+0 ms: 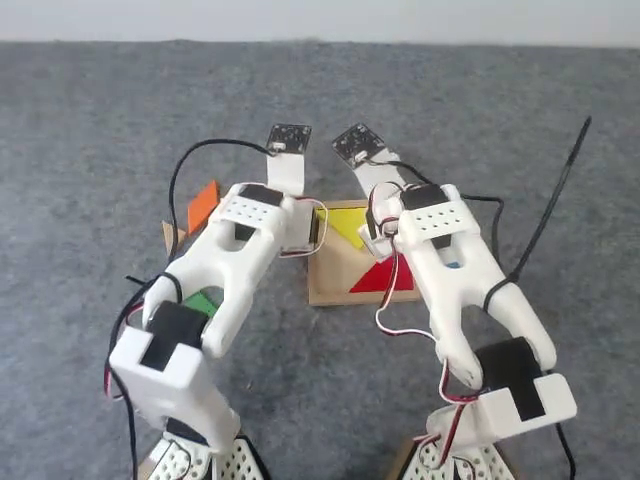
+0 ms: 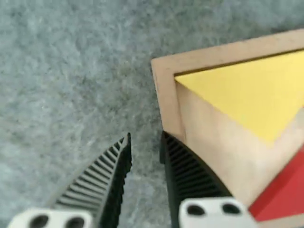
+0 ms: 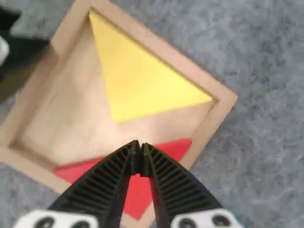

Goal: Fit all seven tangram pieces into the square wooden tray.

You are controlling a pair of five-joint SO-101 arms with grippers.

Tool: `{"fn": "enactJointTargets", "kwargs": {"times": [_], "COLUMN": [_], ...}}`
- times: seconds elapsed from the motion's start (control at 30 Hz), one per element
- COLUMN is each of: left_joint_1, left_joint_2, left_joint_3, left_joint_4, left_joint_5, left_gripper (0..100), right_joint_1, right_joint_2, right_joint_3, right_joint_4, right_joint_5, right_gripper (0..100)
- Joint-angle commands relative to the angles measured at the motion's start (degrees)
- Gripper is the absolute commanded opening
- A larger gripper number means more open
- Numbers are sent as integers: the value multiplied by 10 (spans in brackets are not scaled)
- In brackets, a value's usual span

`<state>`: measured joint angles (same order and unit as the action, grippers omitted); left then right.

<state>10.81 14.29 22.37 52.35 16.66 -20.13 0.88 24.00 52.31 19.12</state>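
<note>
We see the left gripper point(image 2: 145, 142) with its ribbed black fingers a narrow gap apart and nothing between them. One finger lies over the outer wall of the square wooden tray point(image 2: 165, 88) near a corner, and the other lies over the grey carpet point(image 2: 57, 71) just beside that wall. The right gripper point(image 3: 138, 146) has its fingers pressed together at the tips, holding nothing, above the tray's floor at the edge of the flat red triangle point(image 3: 76, 168).

Inside the tray, a large flat yellow triangle point(image 3: 137, 80) lies with its long side against one wall. The red triangle lies along the opposite wall, and bare wood shows between the two.

Outside the tray, on the left gripper's side, a flat orange piece point(image 1: 203, 205) and a flat green piece point(image 1: 203, 303) lie on the carpet. The left arm covers much of the green piece, so we cannot tell its shape. The right arm hides part of the tray.
</note>
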Motion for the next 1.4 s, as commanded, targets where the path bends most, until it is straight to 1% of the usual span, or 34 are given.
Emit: {"fn": "enactJointTargets", "kwargs": {"times": [0.0,0.1,0.23,0.3,0.53,0.63,0.73,0.87,0.97,1.17,1.27,1.37], "left_joint_1": [4,1,2,4,1,4,5,6,8,31,47,54], "left_joint_2": [5,19,37,39,37,30,17,-1,-24,-118,-158,-168], "left_joint_3": [-47,-62,-87,-90,-90,-89,-84,-61,-46,16,65,104], "left_joint_4": [22,44,79,84,83,83,82,57,57,49,5,-48], "left_joint_5": [33,57,55,34,27,27,27,27,26,25,25,27], "left_gripper": [101,104,106,106,110,159,184,187,219,229,229,229], "right_joint_1": [-11,-22,-21,-21,-20,-15,-3,8,8,8,7,7], "right_joint_2": [-5,-5,25,55,71,72,72,73,73,73,73,73], "right_joint_3": [18,47,55,54,19,19,19,18,18,18,18,18], "right_joint_4": [-69,-115,-120,-123,-57,-55,-55,-58,-58,-58,-58,-58], "right_joint_5": [-16,-18,-18,-18,-13,-13,-12,-12,-12,-12,-12,-12], "right_gripper": [8,8,8,8,8,8,7,7,7,7,7,7]}}
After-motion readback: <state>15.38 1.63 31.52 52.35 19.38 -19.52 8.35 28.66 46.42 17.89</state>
